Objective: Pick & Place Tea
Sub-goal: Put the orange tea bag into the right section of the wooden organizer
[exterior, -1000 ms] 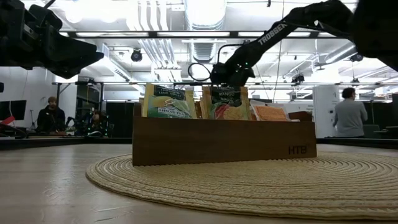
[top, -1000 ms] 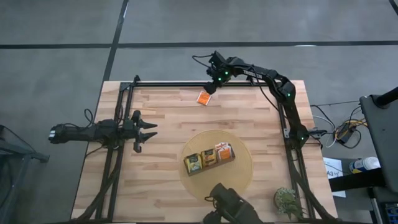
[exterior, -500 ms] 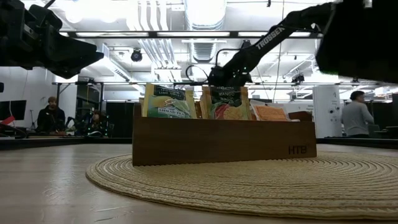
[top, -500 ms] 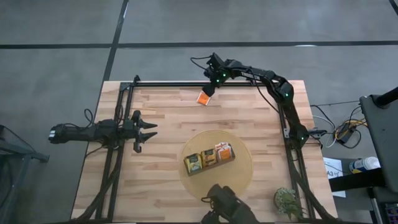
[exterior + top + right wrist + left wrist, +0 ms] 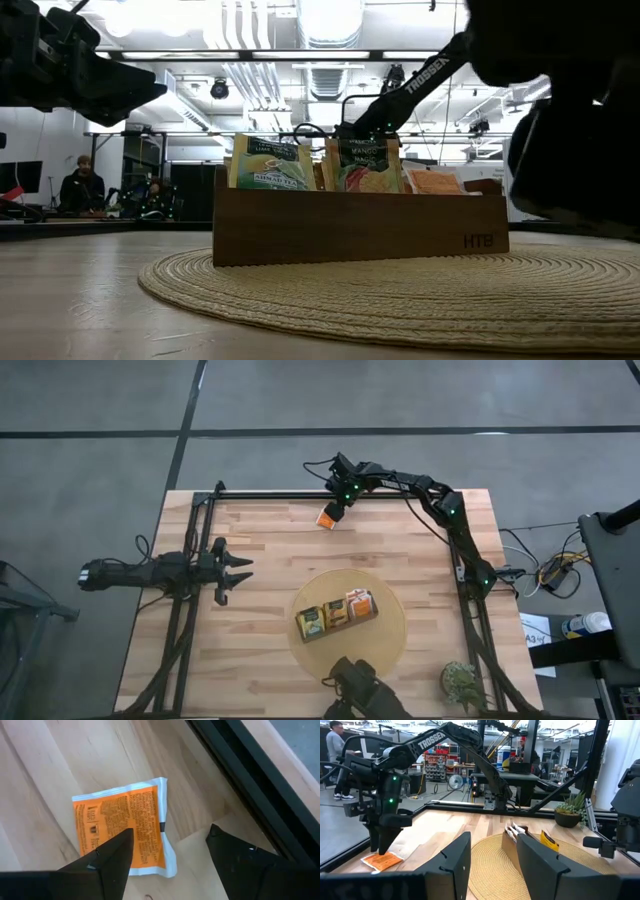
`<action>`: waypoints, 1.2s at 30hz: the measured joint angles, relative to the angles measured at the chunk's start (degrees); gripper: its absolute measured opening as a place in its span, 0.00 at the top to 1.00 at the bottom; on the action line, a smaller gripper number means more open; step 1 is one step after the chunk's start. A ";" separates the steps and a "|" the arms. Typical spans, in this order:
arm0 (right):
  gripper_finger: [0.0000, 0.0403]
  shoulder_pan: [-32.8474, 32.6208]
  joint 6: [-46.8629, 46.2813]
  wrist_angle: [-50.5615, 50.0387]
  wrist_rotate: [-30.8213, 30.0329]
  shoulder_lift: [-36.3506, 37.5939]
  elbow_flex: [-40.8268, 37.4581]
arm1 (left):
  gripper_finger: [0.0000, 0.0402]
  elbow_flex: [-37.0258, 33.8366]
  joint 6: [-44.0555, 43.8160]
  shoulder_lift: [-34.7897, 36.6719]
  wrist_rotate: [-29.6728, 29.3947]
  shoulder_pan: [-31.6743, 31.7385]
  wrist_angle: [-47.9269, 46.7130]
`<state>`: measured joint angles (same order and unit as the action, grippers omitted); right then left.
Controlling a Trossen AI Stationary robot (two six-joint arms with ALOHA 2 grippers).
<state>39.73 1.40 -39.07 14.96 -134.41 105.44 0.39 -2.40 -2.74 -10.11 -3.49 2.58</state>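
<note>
Orange sachet, high view: a lone orange sachet (image 5: 326, 518) lies flat on the wooden counter (image 5: 260, 660) near its far edge, just inside the black frame — the right pincer (image 5: 334, 512) hangs directly over it.
Left arm, high view: the left pincer (image 5: 236, 571) waits at the counter's left side, well apart from the sachet, fingers parted and holding nothing.
Tray, high view: a wooden tray (image 5: 337, 613) sits on a round woven mat (image 5: 385, 643); its three compartments hold green-and-yellow, yellow-orange and bright orange tea sachets, one kind each.
Low view: tray wall (image 5: 360, 240) fills the middle, with a green-and-yellow sachet (image 5: 270, 163) and a dark-labelled sachet (image 5: 362, 166) standing upright above it; orange ones lean lower at the right end.
Left wrist view: the right arm's pincer stands above the sachet near the frame rail, tray and mat off to the side; a small potted plant (image 5: 568, 813) sits at the counter's far corner.
Right wrist view: right pincer spread wide and empty, its two dark fingers (image 5: 107, 865) straddling the sachet's white-edged end; whether they touch the wood cannot be told.
Risk: the sachet lies flat — fingers closing on it may skid over the packet or push it toward the rail rather than lift it, judging by how thin it looks.
Risk at the tray: compartments look well filled, so a carried sachet could catch on upright ones.
</note>
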 joint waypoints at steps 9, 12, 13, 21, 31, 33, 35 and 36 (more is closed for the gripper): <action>0.39 -0.39 -2.62 0.89 -0.25 0.17 -0.87 | 0.62 0.00 0.00 0.00 -0.02 0.00 -0.01; 0.39 -0.69 -1.26 0.87 -0.45 0.19 -1.06 | 0.62 0.01 0.00 0.01 -0.02 0.02 -0.01; 0.39 -0.85 -0.91 0.87 -0.73 0.20 -1.13 | 0.62 0.01 -0.01 0.00 -0.02 0.00 -0.01; 0.39 -2.65 2.22 0.58 -5.97 0.35 -1.80 | 0.62 0.01 0.00 0.00 -0.01 0.02 0.01; 0.47 -2.59 0.81 -1.49 -4.67 0.33 -1.82 | 0.62 0.01 -0.01 0.00 -0.02 0.00 0.01; 0.51 -2.62 0.82 -2.64 -4.56 0.33 -1.82 | 0.62 0.00 -0.01 0.01 -0.02 0.02 0.01; 0.58 -2.63 0.73 -3.80 -4.24 0.36 -1.82 | 0.62 0.00 -0.01 0.00 -0.01 0.01 0.01; 0.62 -2.63 0.71 -4.35 -4.20 0.39 -1.82 | 0.62 0.01 -0.01 0.00 -0.02 0.02 0.01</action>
<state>37.10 2.11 -43.42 10.76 -134.02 103.61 0.40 -2.41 -2.74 -10.13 -3.47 2.59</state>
